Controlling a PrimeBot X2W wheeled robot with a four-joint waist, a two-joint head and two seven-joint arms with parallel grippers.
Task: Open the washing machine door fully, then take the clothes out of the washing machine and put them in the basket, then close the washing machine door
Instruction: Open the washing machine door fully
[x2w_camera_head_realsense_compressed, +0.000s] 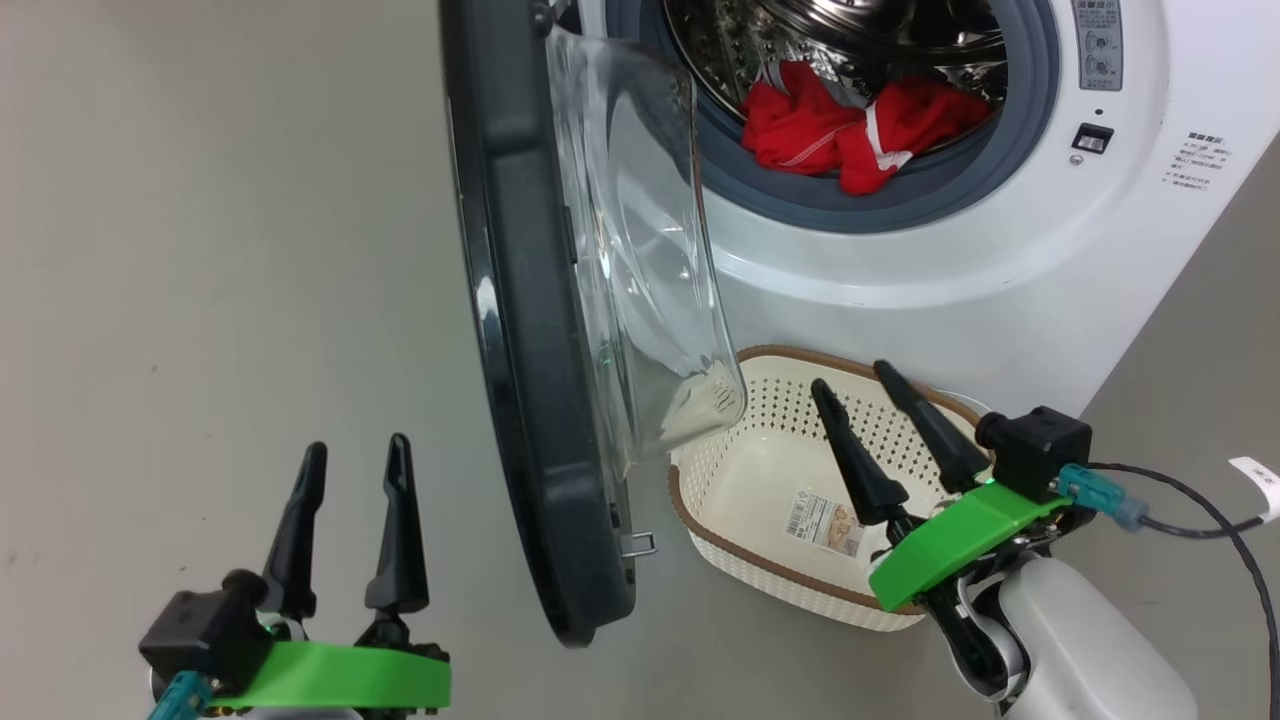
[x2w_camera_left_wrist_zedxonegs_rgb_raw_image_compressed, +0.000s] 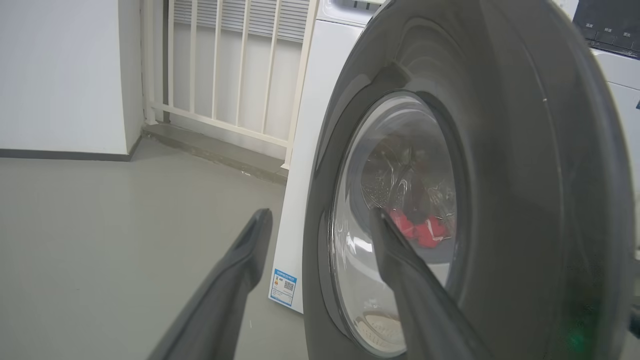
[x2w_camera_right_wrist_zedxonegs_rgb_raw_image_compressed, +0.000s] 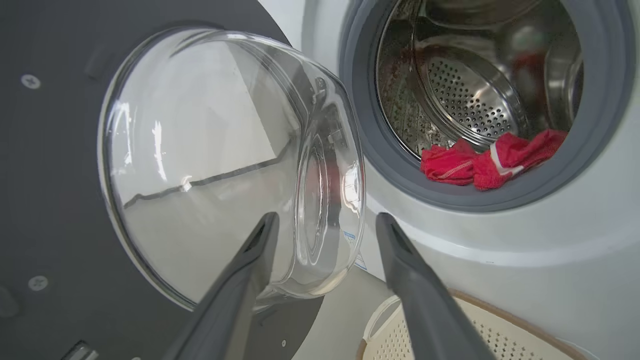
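Head view: the washing machine door (x2w_camera_head_realsense_compressed: 520, 300) stands open and is seen nearly edge-on, its glass bowl (x2w_camera_head_realsense_compressed: 650, 280) bulging toward the washing machine (x2w_camera_head_realsense_compressed: 950, 260). The clothes (x2w_camera_head_realsense_compressed: 850, 130), red with white trim, lie heaped at the front of the steel drum (x2w_camera_head_realsense_compressed: 860, 40), partly resting on the lower part of the grey seal (x2w_camera_head_realsense_compressed: 800, 200). The basket (x2w_camera_head_realsense_compressed: 780, 400) sits on the floor (x2w_camera_head_realsense_compressed: 200, 250) just in front of the machine, below the opening and beside the door's lower edge, with a sticker (x2w_camera_head_realsense_compressed: 825, 520) on its bottom. The right gripper (x2w_camera_head_realsense_compressed: 851, 375) hangs over the basket, fingers spread apart and empty. The left gripper (x2w_camera_head_realsense_compressed: 358, 445) is on the other side of the door, over bare floor, fingers also apart and empty. Left wrist view: its fingers point at the door's outer face, and the red clothes show through the window. Right wrist view: the fingers aim between the glass bowl and the machine's front under the opening
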